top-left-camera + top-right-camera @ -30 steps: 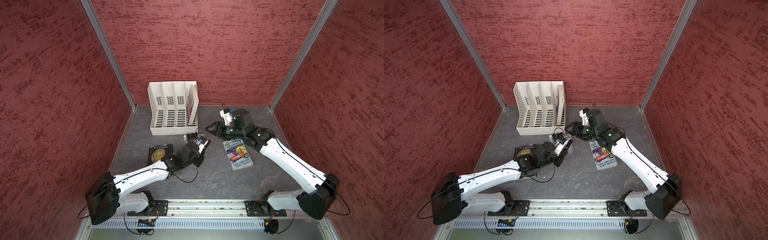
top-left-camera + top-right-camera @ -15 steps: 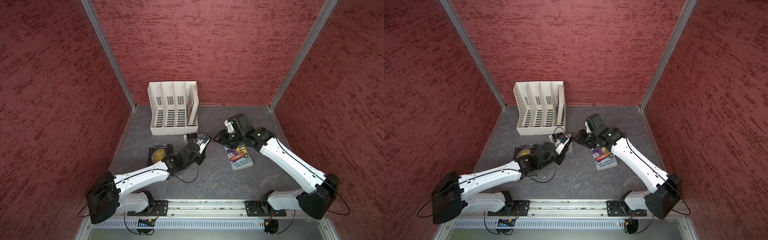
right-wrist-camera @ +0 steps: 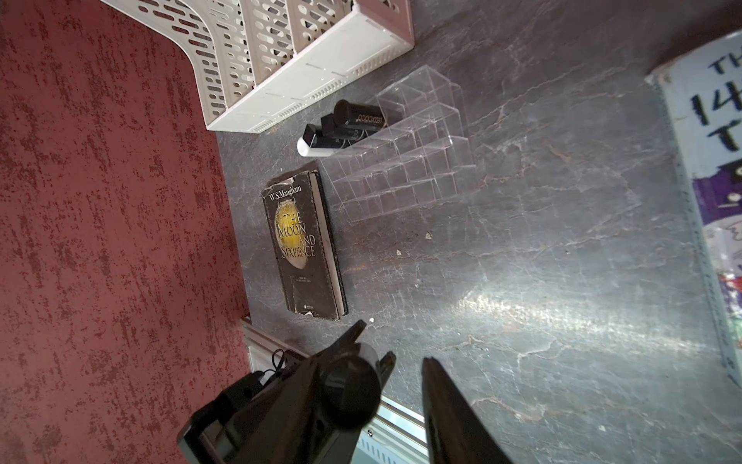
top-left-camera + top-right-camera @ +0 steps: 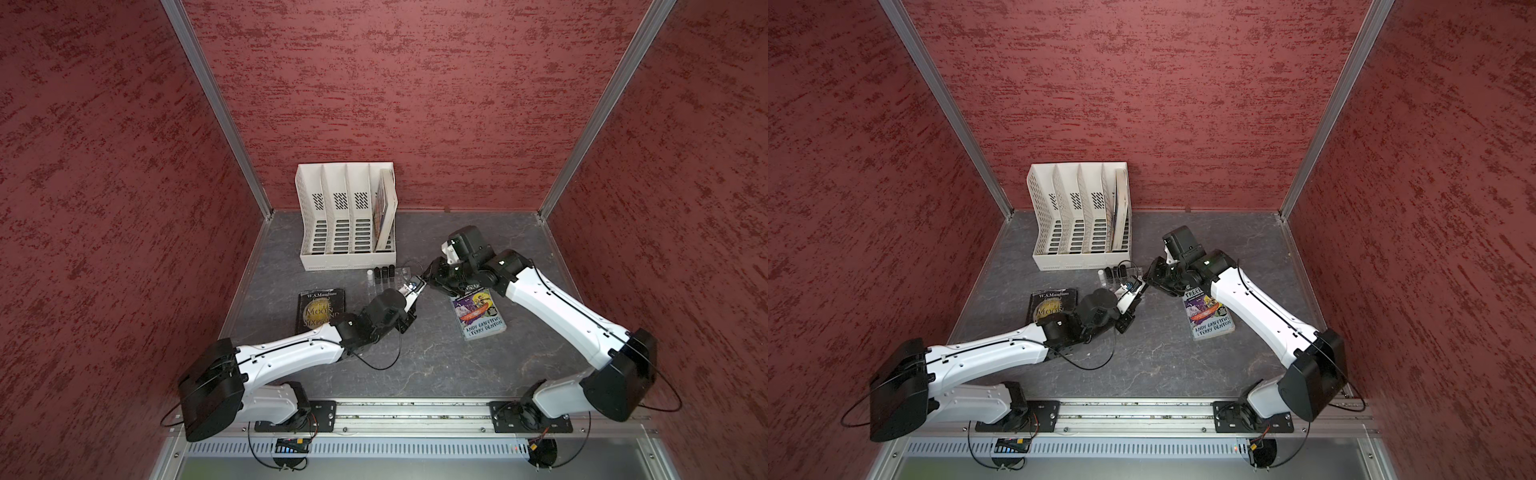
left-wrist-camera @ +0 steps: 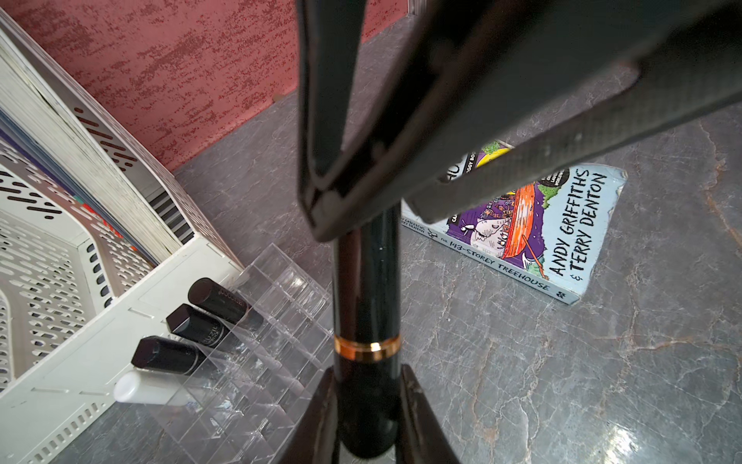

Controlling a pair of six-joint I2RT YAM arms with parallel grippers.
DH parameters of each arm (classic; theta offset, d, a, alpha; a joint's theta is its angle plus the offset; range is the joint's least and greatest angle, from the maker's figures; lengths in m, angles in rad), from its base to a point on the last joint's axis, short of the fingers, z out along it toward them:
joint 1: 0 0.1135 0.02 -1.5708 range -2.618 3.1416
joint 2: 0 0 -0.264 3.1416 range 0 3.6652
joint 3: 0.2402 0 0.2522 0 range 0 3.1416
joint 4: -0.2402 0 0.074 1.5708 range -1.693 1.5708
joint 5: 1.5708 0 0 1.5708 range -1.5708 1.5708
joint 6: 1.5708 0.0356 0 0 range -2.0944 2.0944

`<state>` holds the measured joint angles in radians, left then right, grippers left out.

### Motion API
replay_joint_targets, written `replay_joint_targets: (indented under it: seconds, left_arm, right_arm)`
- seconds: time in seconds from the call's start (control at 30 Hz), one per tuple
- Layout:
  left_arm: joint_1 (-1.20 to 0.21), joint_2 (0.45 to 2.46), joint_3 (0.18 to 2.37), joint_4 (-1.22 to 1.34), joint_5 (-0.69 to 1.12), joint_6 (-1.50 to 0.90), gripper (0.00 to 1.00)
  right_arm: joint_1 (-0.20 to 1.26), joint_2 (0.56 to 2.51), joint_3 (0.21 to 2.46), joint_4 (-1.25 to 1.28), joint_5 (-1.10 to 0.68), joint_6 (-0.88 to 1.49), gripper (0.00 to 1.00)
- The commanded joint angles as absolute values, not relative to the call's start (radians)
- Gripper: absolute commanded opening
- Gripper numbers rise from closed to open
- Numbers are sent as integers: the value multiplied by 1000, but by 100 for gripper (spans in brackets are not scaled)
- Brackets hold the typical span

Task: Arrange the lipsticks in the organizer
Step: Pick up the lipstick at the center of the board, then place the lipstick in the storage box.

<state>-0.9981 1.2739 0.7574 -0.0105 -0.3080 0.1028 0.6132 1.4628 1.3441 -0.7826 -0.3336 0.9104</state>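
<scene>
In the left wrist view my left gripper (image 5: 367, 369) is shut on the base of a black lipstick (image 5: 367, 301) with a gold band, held above the floor. My right gripper (image 3: 395, 349) stands open astride the tube's far end (image 3: 349, 391), with a gap showing beside one finger (image 3: 441, 401). In both top views the two grippers meet tip to tip, left gripper (image 4: 415, 291) and right gripper (image 4: 430, 278), just right of the clear organizer (image 4: 390, 284). Three black lipsticks (image 5: 200, 325) and a white one (image 5: 136, 391) stand in the organizer's (image 5: 281, 321) back row.
A white file rack (image 4: 347, 220) with a book in its right slot stands right behind the organizer. A black book (image 4: 320, 309) lies to its left. A blue paperback (image 4: 478, 313) lies under my right wrist.
My right gripper has swung down from the back to the tip of the held tube, its jaws narrowing. The left arm has hardly moved.
</scene>
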Motion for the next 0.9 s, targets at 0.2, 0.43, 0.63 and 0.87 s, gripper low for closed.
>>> replay_joint_targets:
  seconds: [0.2, 0.43, 0.63, 0.87]
  left_arm:
    - [-1018, 1277, 751, 53, -378, 157, 18]
    - [-1027, 1273, 762, 61, -390, 160, 23]
    - [-1029, 1242, 810, -25, -389, 124, 63]
    - [-888, 1097, 854, -299, -263, -40, 82]
  right_arm:
    - [607, 1514, 1403, -773, -333, 928, 35]
    - [607, 1526, 1406, -754, -334, 926, 22]
    - [599, 1531, 1391, -651, -349, 848, 17]
    - [595, 1511, 1287, -334, -374, 502, 14]
